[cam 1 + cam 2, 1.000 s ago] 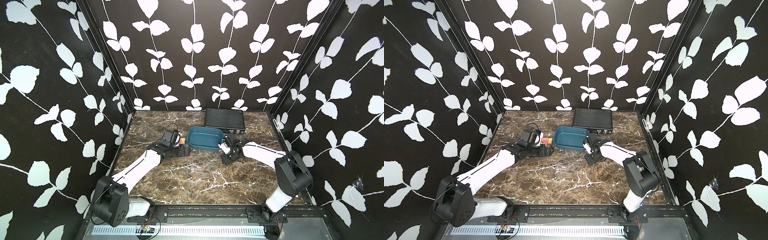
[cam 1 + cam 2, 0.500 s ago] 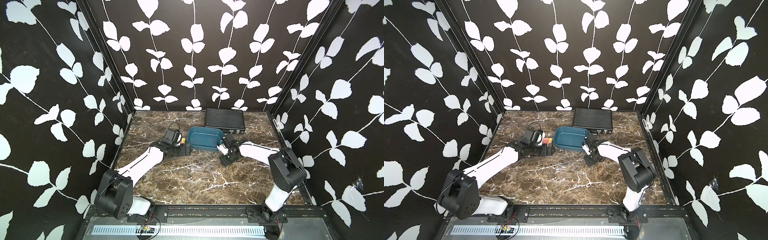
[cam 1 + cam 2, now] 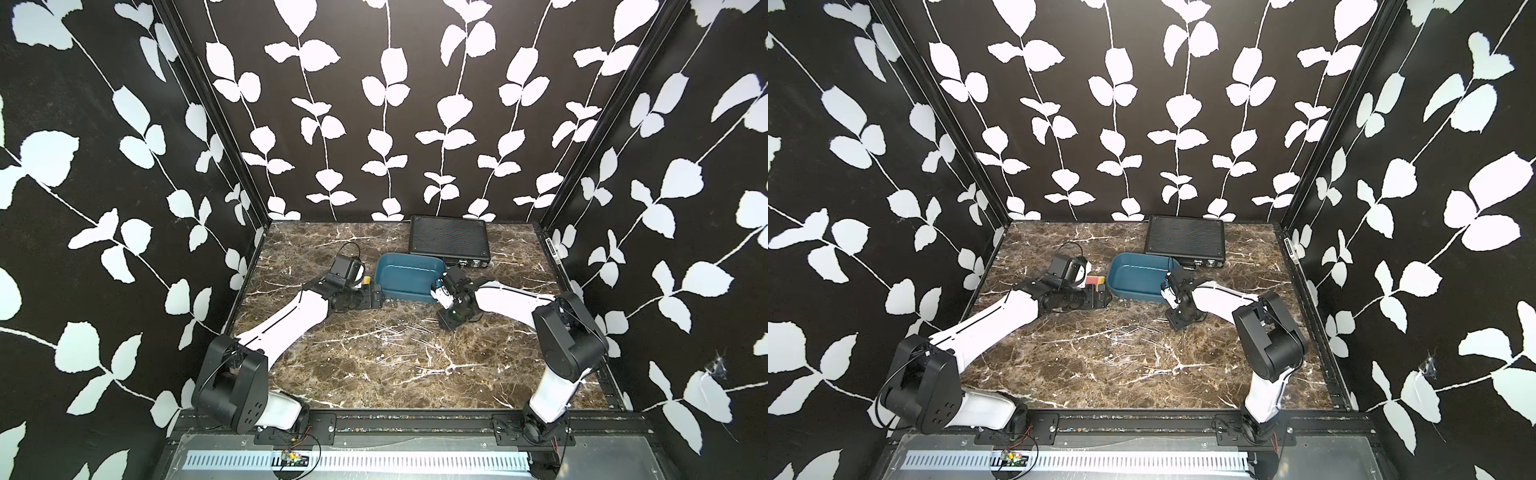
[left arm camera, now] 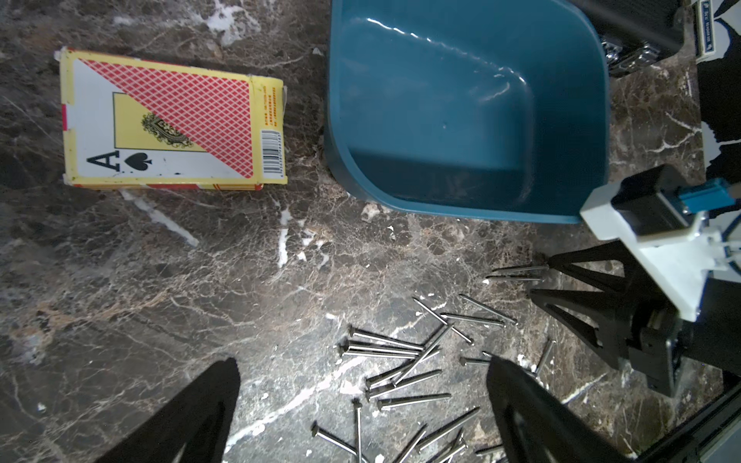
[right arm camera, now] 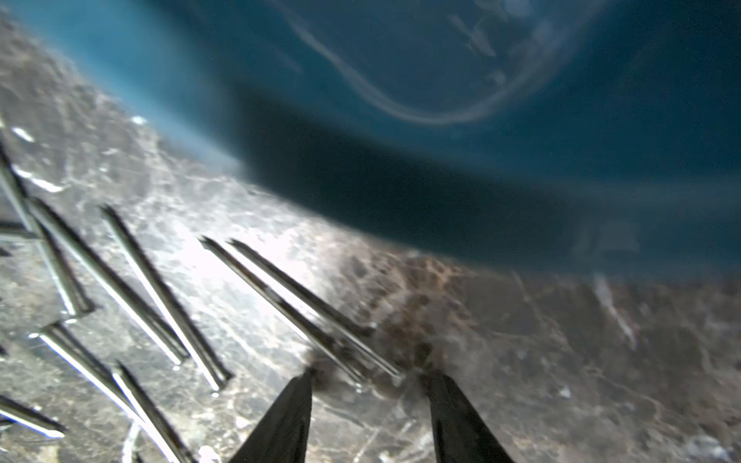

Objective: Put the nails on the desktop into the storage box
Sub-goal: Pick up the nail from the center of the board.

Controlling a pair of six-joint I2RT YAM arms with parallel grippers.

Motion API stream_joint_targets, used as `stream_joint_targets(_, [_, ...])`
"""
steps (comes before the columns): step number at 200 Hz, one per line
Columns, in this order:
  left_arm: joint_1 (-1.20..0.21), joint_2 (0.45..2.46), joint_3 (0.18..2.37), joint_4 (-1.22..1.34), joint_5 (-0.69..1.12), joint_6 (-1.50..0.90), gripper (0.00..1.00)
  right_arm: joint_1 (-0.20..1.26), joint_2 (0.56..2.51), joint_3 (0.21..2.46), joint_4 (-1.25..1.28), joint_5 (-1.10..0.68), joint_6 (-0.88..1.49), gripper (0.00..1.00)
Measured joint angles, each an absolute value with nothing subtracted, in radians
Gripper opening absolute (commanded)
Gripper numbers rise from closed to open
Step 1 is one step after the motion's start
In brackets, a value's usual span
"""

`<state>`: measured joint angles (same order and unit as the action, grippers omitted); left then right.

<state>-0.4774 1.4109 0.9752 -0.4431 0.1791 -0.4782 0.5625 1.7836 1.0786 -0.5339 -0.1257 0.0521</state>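
Nails (image 3: 399,337) lie scattered flat near the middle of the desktop (image 3: 332,374), and we see none yet in the blue box (image 3: 409,296); we read places on a dial laid over a top view, twelve at the back wall. The box stands at twelve o'clock from the scatter, a card box (image 4: 172,120) just off its nine o'clock end. The coming move, as we judge it, turns on a pair of nails (image 4: 517,278) lying side by side at the two o'clock edge of the scatter. Our right gripper (image 3: 451,323) is down at the desktop right at that pair's three o'clock ends: the wrist view shows its jaws partly spread, one on each side of those ends, with a gap visible between each fingertip and the metal, so we take it that nothing is pinched. The pair (image 5: 280,306) has its long axis running nine to three, straight out from the right gripper (image 5: 371,375) toward nine o'clock, while the jaws face each other roughly twelve to six, so they would meet across the thin shafts, not along them. From there the box is near, at about eleven o'clock. Our left gripper (image 4: 363,360) hangs spread wide and empty beside the box's nine o'clock end, the main heap at about five o'clock from it; the right arm is plainly the nearer one to the pair.
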Motion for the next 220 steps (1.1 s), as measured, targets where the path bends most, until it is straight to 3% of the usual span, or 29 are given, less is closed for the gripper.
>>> stream_joint_targets(113, [-0.477, 1.363, 0.941, -0.444, 0.170, -0.476, 0.99, 0.619, 1.847, 1.159, -0.537, -0.120, 0.051, 0.45])
stream_joint_targets(220, [-0.477, 1.307, 0.890, -0.460, 0.155, -0.471, 0.99, 0.675, 1.862, 1.174, -0.540, -0.059, 0.026, 0.33])
